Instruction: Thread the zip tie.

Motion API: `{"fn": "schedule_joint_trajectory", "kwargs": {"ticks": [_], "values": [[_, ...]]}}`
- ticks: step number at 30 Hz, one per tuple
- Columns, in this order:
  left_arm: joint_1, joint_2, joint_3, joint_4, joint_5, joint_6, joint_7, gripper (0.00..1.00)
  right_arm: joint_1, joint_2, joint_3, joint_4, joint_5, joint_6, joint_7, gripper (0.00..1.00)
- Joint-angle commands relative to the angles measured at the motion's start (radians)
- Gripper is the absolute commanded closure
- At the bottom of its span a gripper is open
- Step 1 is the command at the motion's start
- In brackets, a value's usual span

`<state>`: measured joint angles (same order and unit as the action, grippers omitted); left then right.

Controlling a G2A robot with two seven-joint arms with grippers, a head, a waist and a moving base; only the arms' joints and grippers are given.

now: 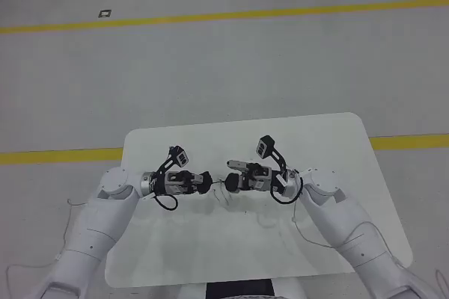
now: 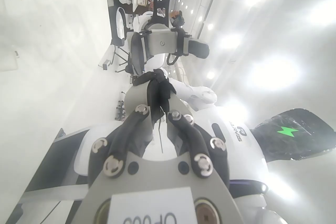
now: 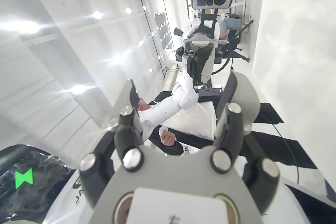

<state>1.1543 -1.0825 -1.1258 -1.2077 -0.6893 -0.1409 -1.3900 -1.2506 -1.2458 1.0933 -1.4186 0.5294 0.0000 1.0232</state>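
Firstly, zip tie: a thin black strip (image 2: 160, 130) pinched in the left gripper, its loose length running back between the fingers toward the wrist. It appears to be held clear of the table. Which end is the head I cannot tell.
Left gripper: (image 2: 157, 86) jaws closed hard on the zip tie, dark pads pressed together. In the top view (image 1: 204, 182) it points toward 3 o'clock.
Right gripper: (image 3: 183, 86) jaws spread wide with nothing between them. In the top view (image 1: 230, 173) it points toward 9 o'clock, facing the left gripper at close range; touching or not is too fine to tell.
Table: white (image 1: 344, 149), and the two grippers meet toward 10 o'clock of its middle.
Step in hand: probably lining up the tie's free end for the open right gripper to take.
Doing it well: keep the left pinch firm and steady, and bring the right jaws square around the strip before closing. Grip near the tip so it does not flex away.
Risk: the strip is thin and springy, so a skewed closing could push it aside.
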Motion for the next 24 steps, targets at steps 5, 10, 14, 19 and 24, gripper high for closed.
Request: {"fn": "schedule_joint_trajectory", "kwargs": {"ticks": [5,10,14,19,24], "values": [[0.0,0.0,0.0,0.0,0.0,0.0,0.0,1.0,-0.001,0.005,-0.002,0.002,-0.023,0.004,0.002,0.7],[0.0,0.0,0.0,0.0,0.0,0.0,0.0,1.0,-0.008,0.011,-0.001,-0.004,-0.045,0.008,0.003,0.72],[0.0,0.0,0.0,0.0,0.0,0.0,0.0,1.0,-0.014,0.015,0.0,-0.013,-0.057,0.011,0.007,0.73],[0.0,0.0,0.0,0.0,0.0,0.0,0.0,1.0,-0.02,0.019,-0.004,-0.022,-0.063,0.016,0.006,0.8],[0.0,0.0,0.0,0.0,0.0,0.0,0.0,1.0,-0.022,0.021,-0.008,-0.027,-0.063,0.017,0.005,0.84]]}}
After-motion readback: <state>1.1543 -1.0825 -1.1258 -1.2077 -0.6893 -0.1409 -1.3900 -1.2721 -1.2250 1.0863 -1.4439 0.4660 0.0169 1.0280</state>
